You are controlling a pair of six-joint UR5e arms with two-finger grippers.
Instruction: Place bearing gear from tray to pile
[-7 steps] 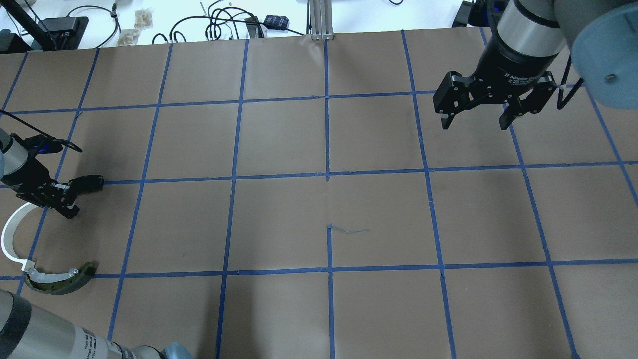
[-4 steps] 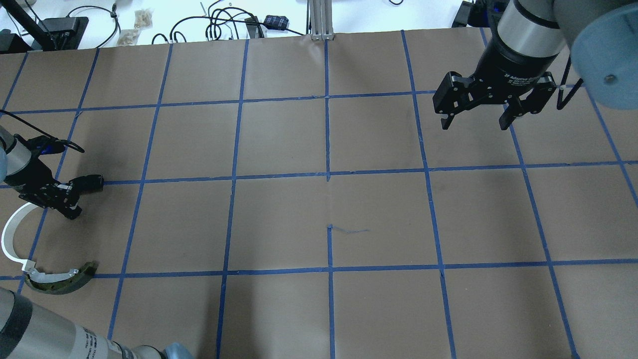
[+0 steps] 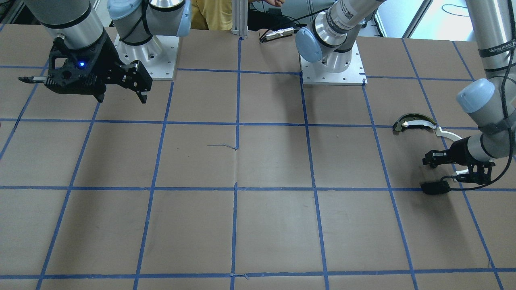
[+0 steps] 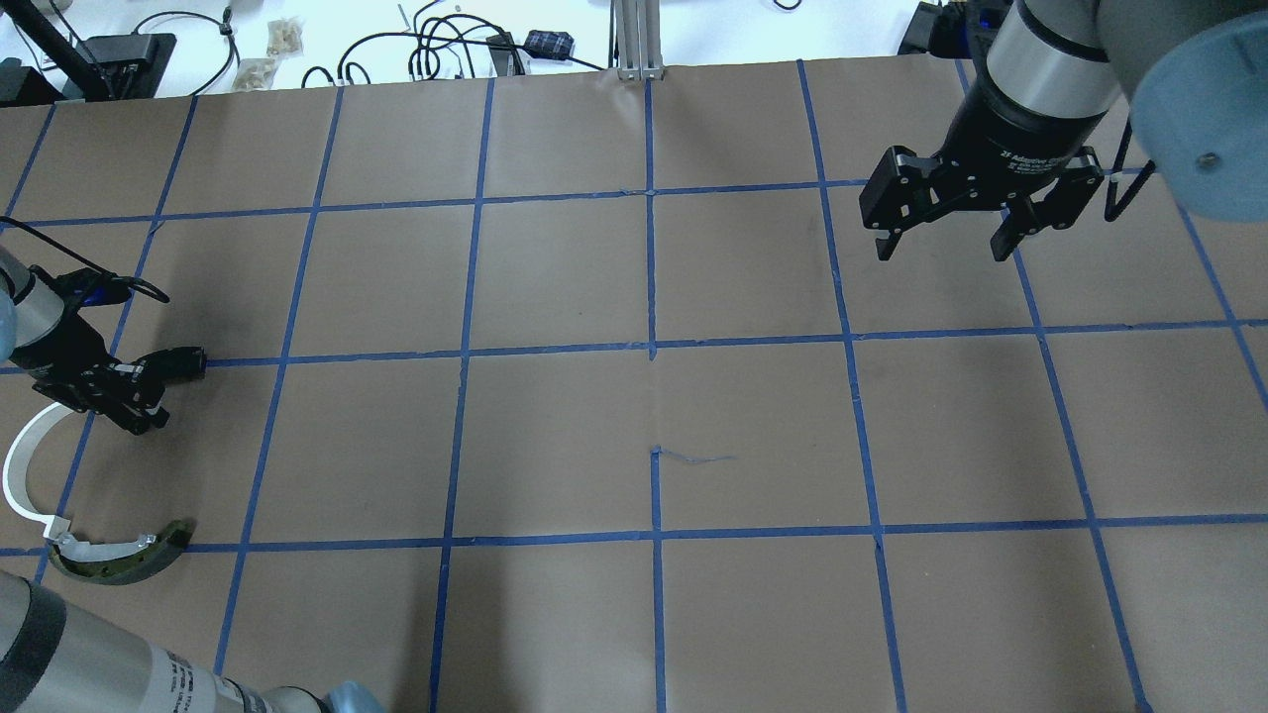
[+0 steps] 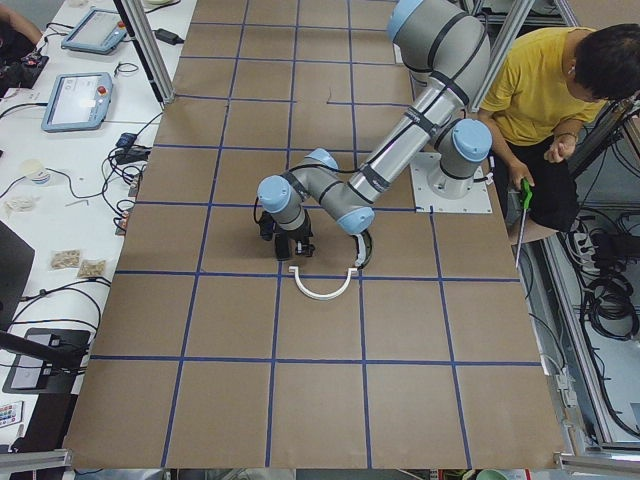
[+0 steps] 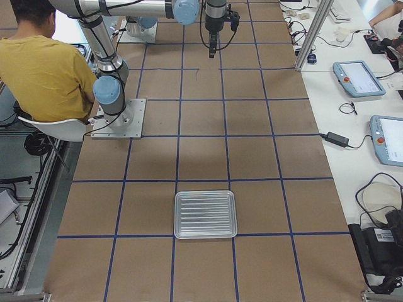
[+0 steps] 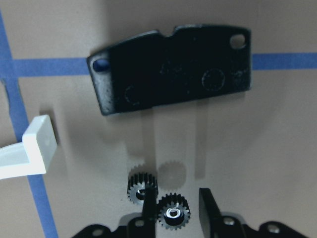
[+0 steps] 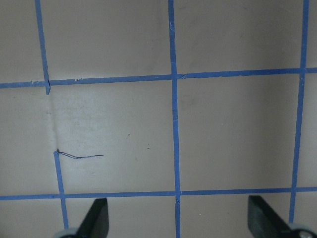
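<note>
In the left wrist view a small black bearing gear [image 7: 173,213] lies between my left gripper's [image 7: 177,210] fingers, which stand slightly wider than it. A second gear [image 7: 142,187] lies beside the left finger. Ahead are the pile's flat black plate [image 7: 171,69] and the white arc strip's end [image 7: 34,148]. Overhead, the left gripper [image 4: 139,406] is low between the plate [image 4: 178,362] and the arc [image 4: 20,456], with the dark yellow-edged curved piece [image 4: 119,564] nearer. The metal tray [image 6: 206,214] is empty. My right gripper [image 4: 941,243] hangs open and empty, high up.
Brown paper with a blue tape grid [image 4: 654,347] covers the table. Cables and small devices [image 4: 446,45] lie beyond the far edge. A seated person in yellow [image 5: 540,90] is behind the robot bases. Tablets [image 6: 359,78] lie on the side bench.
The left gripper has opened wider in place over the pile. The right arm has barely moved. The pile parts lie as before.
</note>
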